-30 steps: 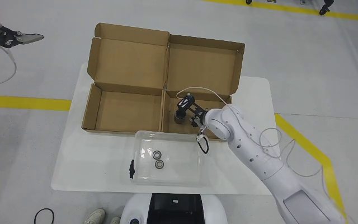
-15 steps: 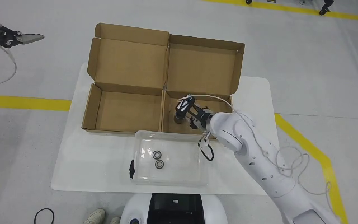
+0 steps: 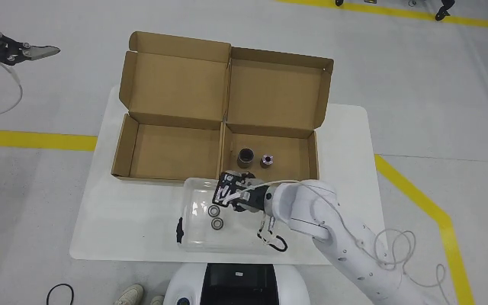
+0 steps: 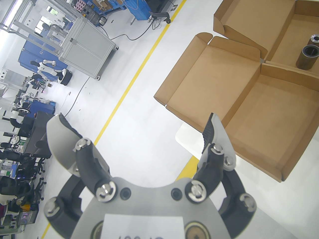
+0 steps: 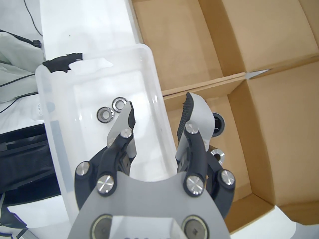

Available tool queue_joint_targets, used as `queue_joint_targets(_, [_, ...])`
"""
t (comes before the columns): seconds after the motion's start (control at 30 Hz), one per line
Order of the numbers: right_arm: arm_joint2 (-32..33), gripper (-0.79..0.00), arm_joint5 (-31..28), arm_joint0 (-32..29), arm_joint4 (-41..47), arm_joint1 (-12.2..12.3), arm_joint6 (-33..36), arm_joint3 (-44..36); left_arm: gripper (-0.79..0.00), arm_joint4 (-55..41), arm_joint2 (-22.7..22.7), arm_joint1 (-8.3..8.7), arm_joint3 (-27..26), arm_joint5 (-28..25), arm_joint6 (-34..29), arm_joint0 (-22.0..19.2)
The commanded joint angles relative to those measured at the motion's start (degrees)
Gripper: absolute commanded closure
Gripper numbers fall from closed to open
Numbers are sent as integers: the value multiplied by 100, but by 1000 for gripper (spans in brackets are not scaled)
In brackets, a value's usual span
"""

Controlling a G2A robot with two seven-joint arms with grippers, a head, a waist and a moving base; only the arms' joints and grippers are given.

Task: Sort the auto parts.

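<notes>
Across the white table [image 3: 99,221], your right fingers [image 5: 198,115], apart and empty, have left the sleeve [image 3: 244,158] in the box [image 3: 293,164] for the clear bin [image 3: 198,238]: bearings [image 5: 106,114] come next.

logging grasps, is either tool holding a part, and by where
Nothing is held. The right tool is open and empty above the clear bin, where two bearings lie loose. The left tool is open and empty too.

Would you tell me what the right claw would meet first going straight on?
Probably the two bearings in the clear bin, just past one fingertip; the bin's wall is also close, and depth is unclear.
</notes>
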Motion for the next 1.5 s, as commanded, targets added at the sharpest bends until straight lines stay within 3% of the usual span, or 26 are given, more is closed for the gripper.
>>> queue_joint_targets(0.0, [-155,-342,-13,-20,-51,-22,-105,69,-785,0,0,0,0,0,0,0])
queue_joint_targets(0.27, [-751,-326,109,83,-228,-173,-331,659,-785,0,0,0,0,0,0,0])
queue_joint_targets(0.7, [-1369,-329,814,409,-353,-491,157,1363,-785,0,0,0,0,0,0,0])
queue_joint_targets(1.0, [-1550,-449,1264,472,-513,-663,103,1743,-785,0,0,0,0,0,0,0])
queue_joint_targets(1.47, [-1761,-449,1347,672,-536,-915,298,2130,-785,0,0,0,0,0,0,0])
